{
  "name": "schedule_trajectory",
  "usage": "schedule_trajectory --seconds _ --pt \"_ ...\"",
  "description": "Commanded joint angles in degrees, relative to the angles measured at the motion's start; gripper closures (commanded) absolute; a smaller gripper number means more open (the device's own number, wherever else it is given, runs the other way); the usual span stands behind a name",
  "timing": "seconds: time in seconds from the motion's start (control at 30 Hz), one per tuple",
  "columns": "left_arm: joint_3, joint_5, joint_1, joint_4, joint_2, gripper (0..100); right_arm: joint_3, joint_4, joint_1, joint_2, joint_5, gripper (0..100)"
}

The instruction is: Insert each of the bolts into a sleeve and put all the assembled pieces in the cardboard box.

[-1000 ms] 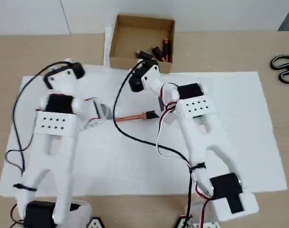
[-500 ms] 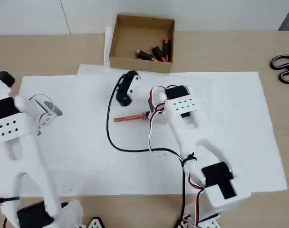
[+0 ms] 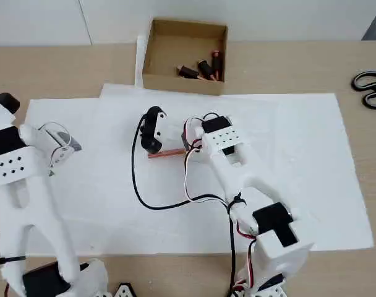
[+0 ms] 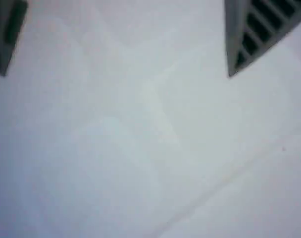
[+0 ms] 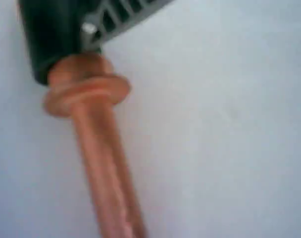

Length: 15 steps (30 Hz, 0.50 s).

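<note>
Your right claw (image 5: 74,37) is clamped on the black sleeve (image 5: 41,29), and the copper bolt (image 3: 165,153) sticks out of it toward 9 o'clock, low over the white sheet (image 3: 299,154). Your left claw (image 4: 125,44) hangs wide apart above the sheet at 9 o'clock. The cardboard box (image 3: 152,55) sits at 12 o'clock.

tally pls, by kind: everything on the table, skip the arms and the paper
bolt-and-sleeve pieces lying in the cardboard box: 3, as far as the high view shows
bolt with sleeve held in the right gripper: 1
cardboard box: 1
scissors: 1
total: 6
</note>
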Motion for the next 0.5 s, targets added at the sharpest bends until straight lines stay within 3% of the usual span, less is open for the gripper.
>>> schedule_trajectory --seconds 0.0,0.47 --pt "-2.2 0.3 -0.2 0.3 -2.4 73 -0.4 -1.2 -0.7 1.5 0.4 82.9" --pt "-2.2 0.3 -0.1 0.3 -1.9 73 -0.1 -1.4 -1.1 6.5 0.0 82.9"
